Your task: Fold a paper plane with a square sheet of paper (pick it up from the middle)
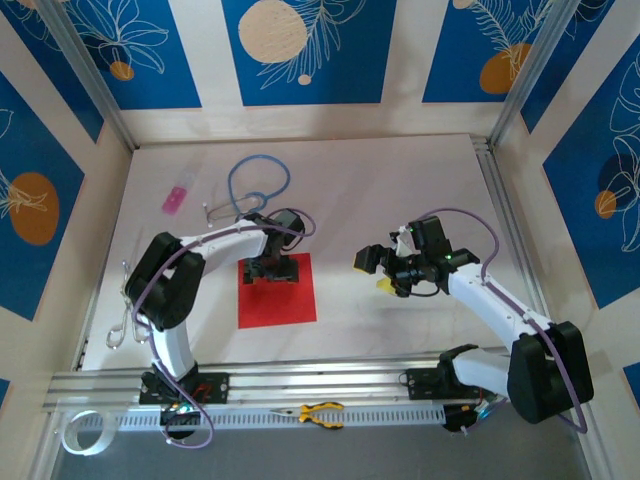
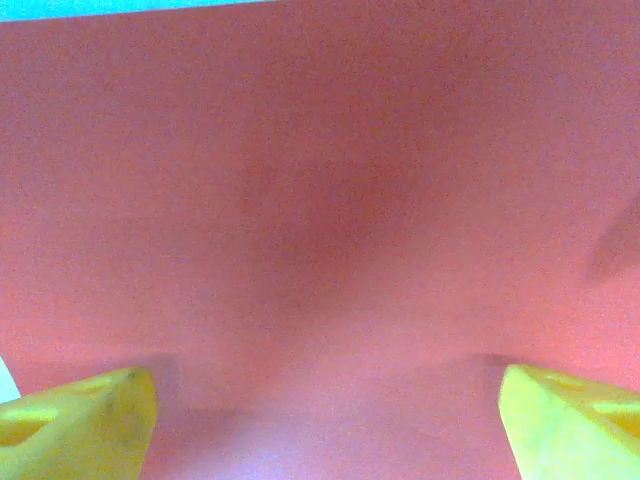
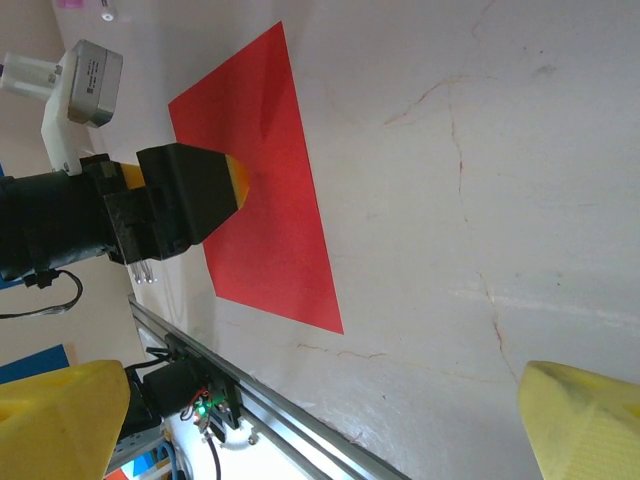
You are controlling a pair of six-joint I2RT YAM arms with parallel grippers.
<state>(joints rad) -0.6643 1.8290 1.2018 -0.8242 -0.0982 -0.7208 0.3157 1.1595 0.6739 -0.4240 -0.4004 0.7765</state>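
flat on the worktop [image 1: 400, 210], left of centre: square sheet of paper [image 1: 285, 305]. spread wide and low over its far half, holding nothing: left fingers [image 2: 80, 425]. likewise wide and empty, well off to its right: right fingers [image 3: 585, 425].

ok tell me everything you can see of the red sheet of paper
The square sheet of paper is plain bright red, thin and matte, unmarked, with no fold or crease visible. It lies flat on the white table, left of centre. The left gripper points down over its far half, jaws open wide; whether the fingertips touch the sheet cannot be told.
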